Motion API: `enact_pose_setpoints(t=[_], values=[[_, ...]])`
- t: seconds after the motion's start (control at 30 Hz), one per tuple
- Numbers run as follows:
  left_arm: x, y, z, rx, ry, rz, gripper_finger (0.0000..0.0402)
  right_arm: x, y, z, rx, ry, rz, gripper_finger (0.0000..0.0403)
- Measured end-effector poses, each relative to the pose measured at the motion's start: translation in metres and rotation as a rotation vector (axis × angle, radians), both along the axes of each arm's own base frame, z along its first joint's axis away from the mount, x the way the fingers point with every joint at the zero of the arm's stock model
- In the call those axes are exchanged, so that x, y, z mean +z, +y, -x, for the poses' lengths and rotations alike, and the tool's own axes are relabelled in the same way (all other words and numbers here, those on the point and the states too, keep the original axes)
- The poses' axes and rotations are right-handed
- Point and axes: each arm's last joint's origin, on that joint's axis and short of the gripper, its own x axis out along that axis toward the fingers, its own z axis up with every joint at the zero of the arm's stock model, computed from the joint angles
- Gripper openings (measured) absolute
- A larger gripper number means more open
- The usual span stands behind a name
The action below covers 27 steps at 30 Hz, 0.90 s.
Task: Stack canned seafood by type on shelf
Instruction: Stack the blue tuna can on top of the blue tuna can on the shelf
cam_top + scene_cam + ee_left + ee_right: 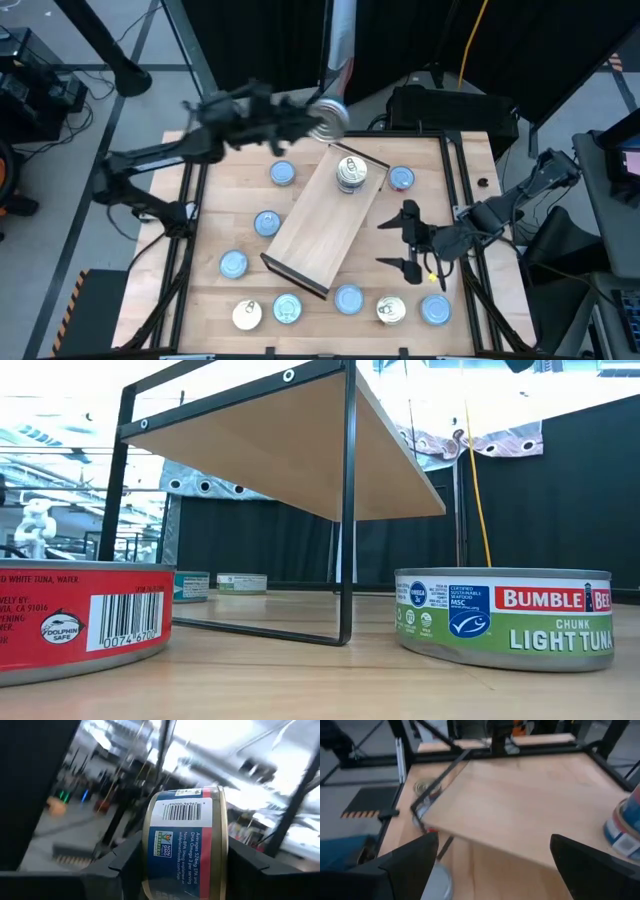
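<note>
Left gripper clamps silver-topped round tin beyond long light-wood shelf far end; right gripper beside shelf, fingers spread, empty.

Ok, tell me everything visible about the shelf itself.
The shelf is a long light-wood board with thin dark metal lips at its short ends, lying diagonally mid-table. The low view shows it raised on a slim black frame with legs on the tabletop. A stack of cream-topped tins sits near its far end; the rest of the board is bare. Neither gripper touches it: the right gripper hangs open beside it.
</note>
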Motion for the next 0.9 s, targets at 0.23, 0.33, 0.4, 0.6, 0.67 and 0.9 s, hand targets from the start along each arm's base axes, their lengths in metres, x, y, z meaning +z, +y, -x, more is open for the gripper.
enact_pose_setpoints(t=[0.23,0.33,0.4,0.6,0.67,0.9], values=[[-0.044,0.013,-0.039,-0.082,0.173,0.113,0.0203,-0.005,0.005,0.013,0.011,0.077,-0.013,0.0377],[-0.063,0.023,-0.049,-0.064,0.259,0.156,0.0203,-0.005,0.006,0.015,0.02,0.076,-0.013,0.0377],[-0.073,0.028,-0.056,-0.06,0.292,0.191,0.0203,-0.005,0.006,0.016,0.021,0.075,-0.013,0.0377],[-0.101,0.029,-0.072,-0.157,0.4,0.27,0.0203,-0.005,0.006,0.015,0.025,0.077,-0.006,0.0377],[-0.105,0.03,-0.074,-0.165,0.421,0.28,0.0203,-0.005,0.006,0.015,0.025,0.076,-0.006,0.0377],[-0.118,0.037,-0.067,-0.15,0.554,0.321,0.0203,-0.005,0.006,0.015,0.025,0.076,-0.006,0.0377]])
